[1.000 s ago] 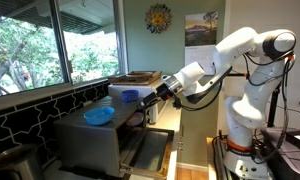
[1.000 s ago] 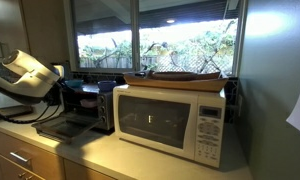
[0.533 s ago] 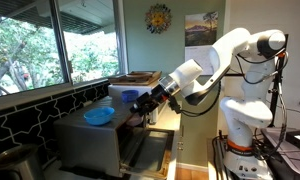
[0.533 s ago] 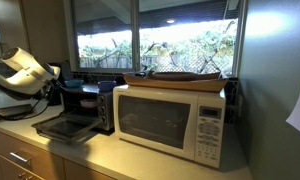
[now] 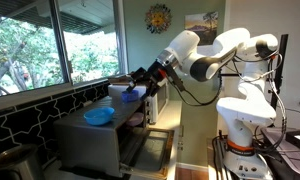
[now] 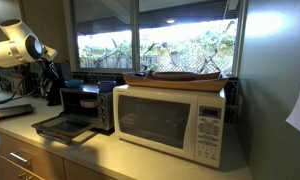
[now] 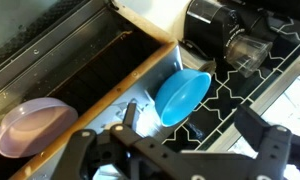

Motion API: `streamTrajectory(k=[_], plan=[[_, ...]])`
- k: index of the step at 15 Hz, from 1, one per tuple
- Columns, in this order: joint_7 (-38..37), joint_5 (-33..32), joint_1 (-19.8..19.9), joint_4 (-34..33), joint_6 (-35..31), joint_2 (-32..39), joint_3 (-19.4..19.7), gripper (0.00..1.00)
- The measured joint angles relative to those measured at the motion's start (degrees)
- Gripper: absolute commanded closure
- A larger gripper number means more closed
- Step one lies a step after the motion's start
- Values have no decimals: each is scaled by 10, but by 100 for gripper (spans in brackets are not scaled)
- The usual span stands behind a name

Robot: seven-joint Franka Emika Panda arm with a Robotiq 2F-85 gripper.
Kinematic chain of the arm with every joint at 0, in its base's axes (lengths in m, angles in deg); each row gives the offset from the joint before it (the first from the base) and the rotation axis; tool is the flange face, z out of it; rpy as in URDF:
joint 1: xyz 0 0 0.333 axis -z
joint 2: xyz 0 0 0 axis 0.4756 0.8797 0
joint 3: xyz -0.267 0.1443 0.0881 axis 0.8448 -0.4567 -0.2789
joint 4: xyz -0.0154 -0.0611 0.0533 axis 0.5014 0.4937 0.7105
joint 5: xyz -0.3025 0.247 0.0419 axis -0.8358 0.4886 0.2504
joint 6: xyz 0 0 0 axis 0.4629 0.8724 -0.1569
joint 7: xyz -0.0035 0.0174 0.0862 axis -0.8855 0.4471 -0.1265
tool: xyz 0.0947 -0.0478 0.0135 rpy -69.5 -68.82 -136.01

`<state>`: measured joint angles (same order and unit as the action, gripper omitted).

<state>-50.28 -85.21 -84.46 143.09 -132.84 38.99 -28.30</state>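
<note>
Hand (image 5: 130,86) hovers spread and empty off to the side of the blue bowl (image 7: 182,97), which sits on top of the toaster oven (image 5: 90,145) near the tiled wall (image 7: 260,95), so we judge the wide fingers leave room for its rim.

The things are being carried by a light kitchen countertop (image 6: 140,160), which is being shown most clearly in an exterior view. A silver toaster oven (image 6: 87,104) is being supported directly on it, towards the window side. Its door (image 6: 65,128) is being kept open and flat, low over the countertop surface. Just beside the toaster oven, a white microwave (image 6: 175,118) is being carried on the same countertop; whether the two are touching cannot be told. A bare strip of countertop is being left in front of the microwave.
</note>
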Motion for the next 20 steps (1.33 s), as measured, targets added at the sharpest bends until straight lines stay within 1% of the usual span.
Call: streamTrajectory(k=[1, 2, 3, 4, 7, 8, 11, 15, 17, 20], plan=[[32, 44, 22, -8, 5, -3, -22, 0], [55, 73, 51, -7, 1, -1, -47, 0], [63, 86, 70, -4, -3, 4, -64, 0], [64, 91, 81, -2, -7, 10, -74, 0], [64, 93, 87, -1, -13, 20, -77, 0], [79, 118, 100, -1, -13, 22, -90, 0], [161, 222, 164, -11, -13, 32, -154, 0], [233, 307, 240, -60, -10, 75, -227, 0], [252, 327, 278, -90, 7, 103, -261, 0], [254, 327, 341, -130, 35, 144, -313, 0]])
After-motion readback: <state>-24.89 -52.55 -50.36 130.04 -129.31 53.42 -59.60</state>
